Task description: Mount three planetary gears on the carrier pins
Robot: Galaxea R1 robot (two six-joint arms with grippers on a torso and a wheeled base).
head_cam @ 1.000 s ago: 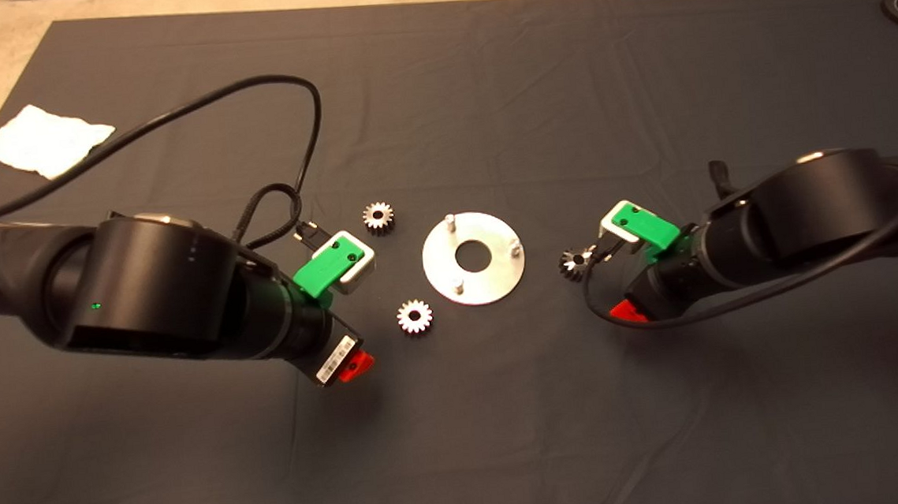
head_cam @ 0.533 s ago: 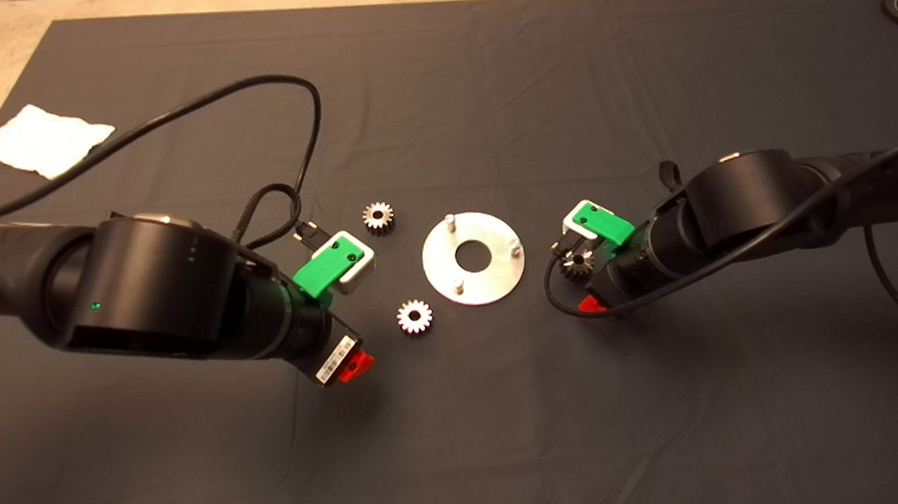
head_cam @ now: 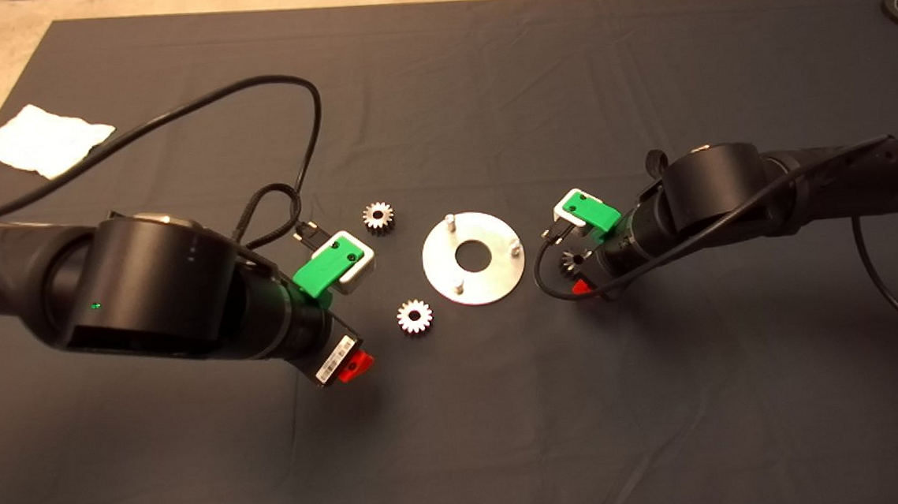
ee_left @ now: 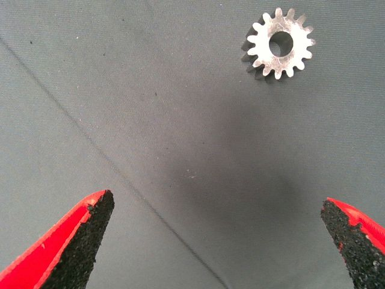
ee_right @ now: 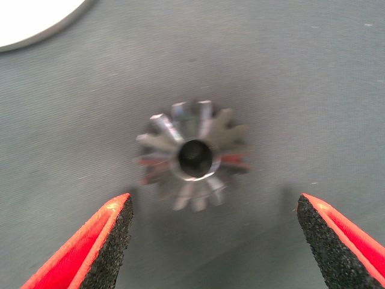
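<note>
Right hand part open over the dark gear, not touching it, beside the disc. Left hand spread wide, near a gear on the mat.

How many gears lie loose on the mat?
3: one gear beyond the disc's left edge, one nearer on that side, one darker under the right gripper.
</note>
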